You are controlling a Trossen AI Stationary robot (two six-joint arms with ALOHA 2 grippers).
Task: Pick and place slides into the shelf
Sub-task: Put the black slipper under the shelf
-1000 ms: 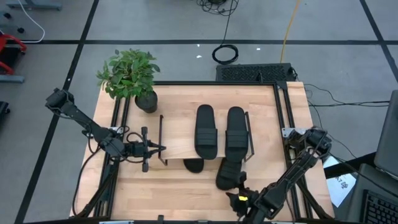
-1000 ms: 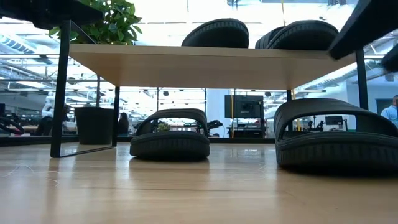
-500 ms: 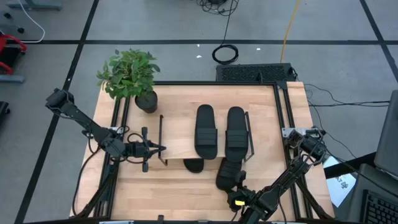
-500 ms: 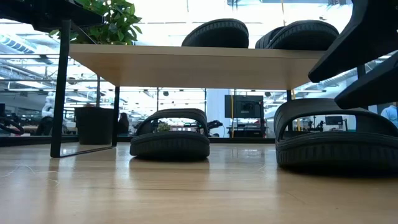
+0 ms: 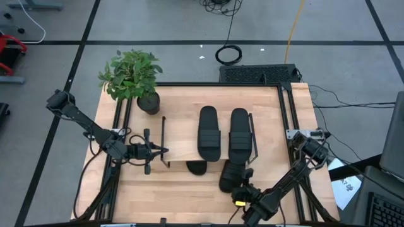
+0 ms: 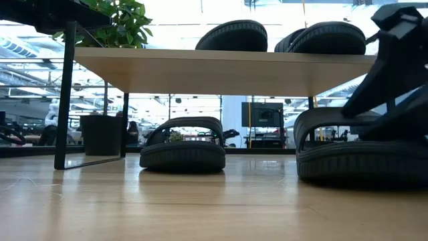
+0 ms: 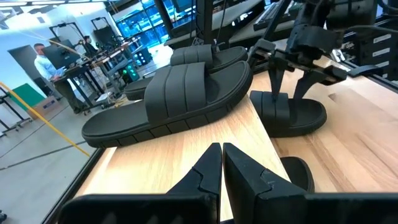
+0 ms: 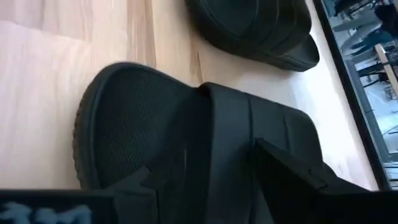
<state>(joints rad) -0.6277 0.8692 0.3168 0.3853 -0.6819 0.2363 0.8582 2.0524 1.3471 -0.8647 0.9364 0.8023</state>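
Two black slides [image 5: 208, 132] [image 5: 239, 132] lie flat on the shelf's wooden board [image 5: 180, 139]. A third slide [image 5: 197, 167] rests on the table under the board, with one end poking out. The fourth slide [image 5: 228, 176] lies sole-down on the table by the shelf's near right corner. My right gripper [image 5: 244, 185] is open and low over this slide. In the right wrist view one finger is over its ribbed strap [image 8: 249, 124], the other over the footbed beside it. My left gripper [image 5: 165, 151] is shut and hovers level at the shelf's left end. My right gripper comes at the fourth slide slanting down from the near side, with its open fingers [image 8: 286, 174] one over the strap and one over the footbed. I cannot tell whether they touch it. The slide lies flat on the table.
A potted plant [image 5: 132, 75] stands at the table's far left corner. The shelf's black wire legs [image 6: 67, 100] stand near the slides. Bare tabletop [image 5: 164, 189] lies along the near edge. People show far off in the room behind.
My right gripper has moved down and toward the far edge, closing in on the fourth slide. In the low view it has dropped from above the shelf board to the slide's strap. The slides have not moved.
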